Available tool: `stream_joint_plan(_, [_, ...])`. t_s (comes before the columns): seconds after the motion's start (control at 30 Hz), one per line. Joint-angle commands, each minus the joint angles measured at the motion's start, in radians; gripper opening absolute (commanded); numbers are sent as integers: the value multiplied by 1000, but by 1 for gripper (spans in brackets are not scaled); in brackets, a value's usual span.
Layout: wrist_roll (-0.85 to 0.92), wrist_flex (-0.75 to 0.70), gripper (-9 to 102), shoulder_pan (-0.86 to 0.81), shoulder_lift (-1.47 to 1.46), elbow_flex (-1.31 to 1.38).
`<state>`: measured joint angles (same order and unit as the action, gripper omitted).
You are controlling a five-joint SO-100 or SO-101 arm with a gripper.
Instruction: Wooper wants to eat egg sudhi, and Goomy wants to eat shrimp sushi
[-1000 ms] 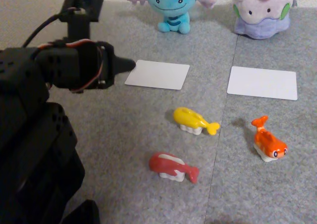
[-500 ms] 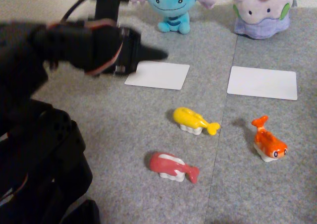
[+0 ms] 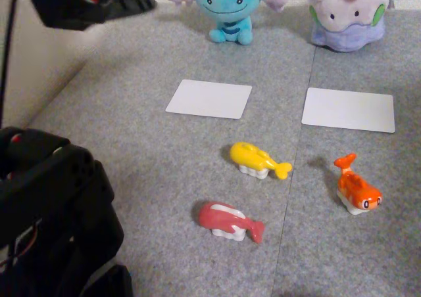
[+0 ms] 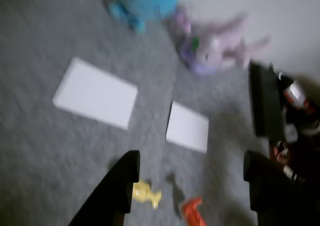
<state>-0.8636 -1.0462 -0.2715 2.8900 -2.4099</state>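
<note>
Wooper (image 3: 230,8), the light-blue plush, sits at the back of the grey mat, and lilac Goomy (image 3: 345,14) is to its right. The yellow egg sushi (image 3: 253,158) lies mid-mat, with the orange shrimp sushi (image 3: 355,188) further right. My gripper (image 3: 148,4) hangs high at the top left of the fixed view, far from both pieces. In the blurred wrist view my gripper (image 4: 190,163) is open and empty; below it are the egg sushi (image 4: 144,192) and the shrimp sushi (image 4: 192,211), beyond them Wooper (image 4: 147,1) and Goomy (image 4: 212,51).
A white card (image 3: 209,98) lies in front of Wooper and another white card (image 3: 348,109) in front of Goomy. A red sushi piece (image 3: 227,219) lies near the front. The arm's black base (image 3: 52,218) fills the lower left.
The arm has swung up and back, from low over the mat's left side to the top left corner. The sushi pieces and plushes have not moved.
</note>
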Motion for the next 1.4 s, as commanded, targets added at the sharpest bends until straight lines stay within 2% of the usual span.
stream_joint_plan(0.0, [-2, -15, 25, -40, -97, 84])
stream_joint_plan(0.13, [-57, -83, 25, -38, -227, 201])
stream_joint_plan(0.27, [-18, -176, 25, -14, -360, 325])
stream_joint_plan(0.47, [267, -341, 25, -25, -574, 431])
stream_joint_plan(0.63, [546, -414, 25, -179, -735, 442])
stream_joint_plan(0.8, [819, -371, 25, -348, -882, 442])
stream_joint_plan(0.87, [876, -342, 25, -373, -937, 442])
stream_joint_plan(1.17, [888, -189, 24, -324, -1192, 443])
stream_joint_plan(1.37, [882, -137, 24, -324, -1315, 443])
